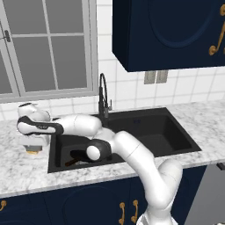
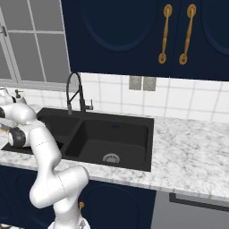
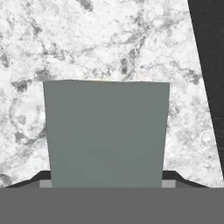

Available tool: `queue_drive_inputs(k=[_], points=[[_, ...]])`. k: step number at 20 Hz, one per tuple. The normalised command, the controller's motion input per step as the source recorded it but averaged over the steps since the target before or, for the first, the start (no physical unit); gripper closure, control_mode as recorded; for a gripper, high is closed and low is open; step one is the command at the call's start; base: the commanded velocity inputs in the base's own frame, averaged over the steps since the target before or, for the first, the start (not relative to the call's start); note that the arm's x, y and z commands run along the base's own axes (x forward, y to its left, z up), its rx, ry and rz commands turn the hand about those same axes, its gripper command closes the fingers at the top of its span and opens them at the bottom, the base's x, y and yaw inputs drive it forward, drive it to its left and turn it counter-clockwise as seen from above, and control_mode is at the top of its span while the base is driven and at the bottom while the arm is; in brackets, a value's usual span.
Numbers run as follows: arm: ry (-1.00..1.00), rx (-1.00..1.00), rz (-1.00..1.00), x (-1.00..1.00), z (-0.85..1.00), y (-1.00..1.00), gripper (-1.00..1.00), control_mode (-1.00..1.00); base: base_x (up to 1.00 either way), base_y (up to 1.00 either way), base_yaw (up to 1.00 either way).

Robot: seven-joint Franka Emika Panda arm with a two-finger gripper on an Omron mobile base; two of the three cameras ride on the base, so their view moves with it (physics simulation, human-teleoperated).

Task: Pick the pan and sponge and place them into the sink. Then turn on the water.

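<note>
One arm reaches left across the sink (image 1: 176, 149), which has two basins. The near left basin holds one pan (image 1: 78, 157), its black rim and brownish handle showing under the forearm; the right basin holds nothing but its round silver drain (image 2: 111, 157). One tall dark faucet (image 1: 103, 99) stands at the far edge between the basins.

On the marble counter (image 1: 22, 171) just left of the sink lies one sponge (image 1: 32, 150), a sliver of yellow showing under the white hand. The gripper (image 1: 33, 145) is down over it. In the hand view the sponge's grey-blue face (image 3: 107, 133) lies between the two dark fingertips (image 3: 41, 176), which show at either side of it near its lower corners; a thin yellow edge shows along its far side. Whether the fingers are pressed against the sponge or stand slightly apart from it cannot be told. The black edge of the sink runs along the right of that view.

Farther back are white wall tiles, one window (image 1: 44, 48) on the left and dark blue cabinets (image 1: 171, 30) with brass handles.
</note>
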Motion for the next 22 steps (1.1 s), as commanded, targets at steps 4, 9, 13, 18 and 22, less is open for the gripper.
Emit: queue_drive_inputs(k=[4,9,13,18,22], points=[[0.00,0.00,0.00,-0.50,-0.29,-1.00,1.00,-1.00,0.00,0.00,0.00],[-0.06,0.03,0.00,-0.43,-0.16,-1.00,1.00,-1.00,0.00,0.00,0.00],[-0.15,0.15,0.00,-0.41,0.00,-1.00,1.00,-1.00,0.00,0.00,0.00],[-0.15,0.24,0.00,-0.33,-0.22,-1.00,1.00,-1.00,0.00,0.00,0.00],[-0.22,0.35,0.00,-0.21,-0.60,-1.00,1.00,-1.00,0.00,0.00,0.00]])
